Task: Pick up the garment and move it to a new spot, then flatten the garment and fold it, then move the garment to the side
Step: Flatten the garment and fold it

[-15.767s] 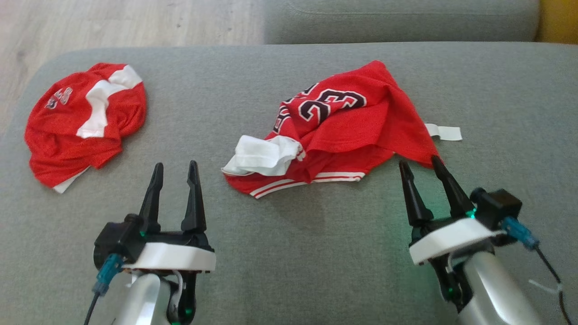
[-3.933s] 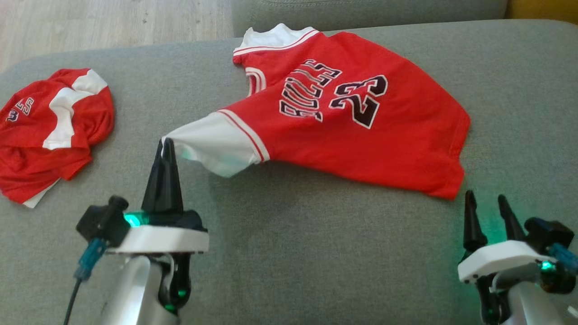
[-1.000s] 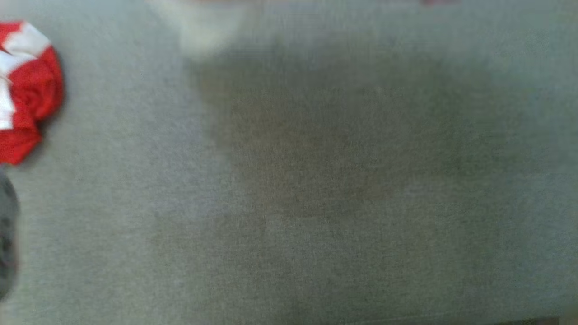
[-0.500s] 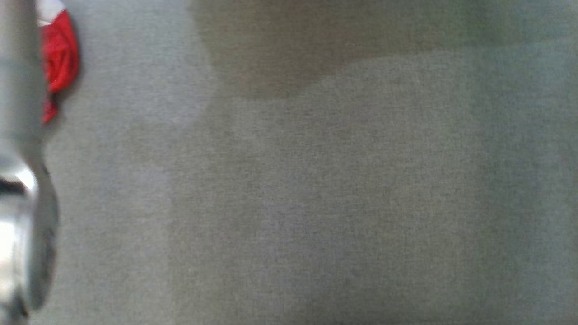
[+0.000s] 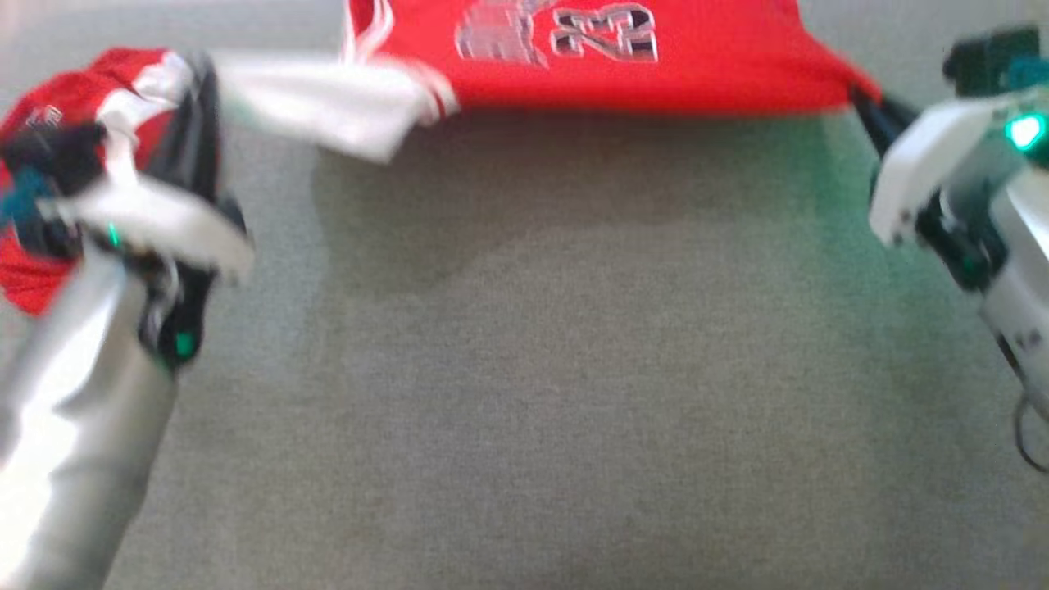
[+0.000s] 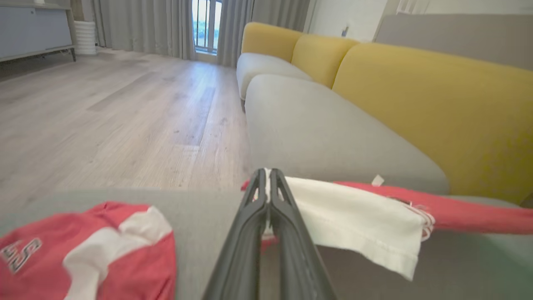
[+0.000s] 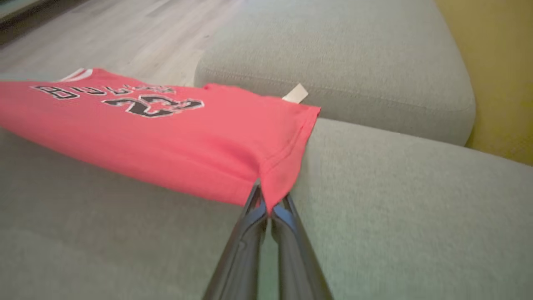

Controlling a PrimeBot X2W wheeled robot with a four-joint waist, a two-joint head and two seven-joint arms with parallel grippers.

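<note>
Grey sofa cushion [image 5: 524,369], red number-23 jersey [image 5: 705,78] stretched taut, white sleeve [image 6: 354,221]

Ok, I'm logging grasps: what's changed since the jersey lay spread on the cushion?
The right gripper, then open near the hem corner, has shut on it, and the jersey is now lifted, stretched between both grippers above the cushion. Unchanged: the left gripper stays shut on the white sleeve; the other red garment lies crumpled at the left.

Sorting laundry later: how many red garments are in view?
2: the jersey stretched between left gripper and right gripper; a crumpled garment on the cushion, left side. None seems hidden.
</note>
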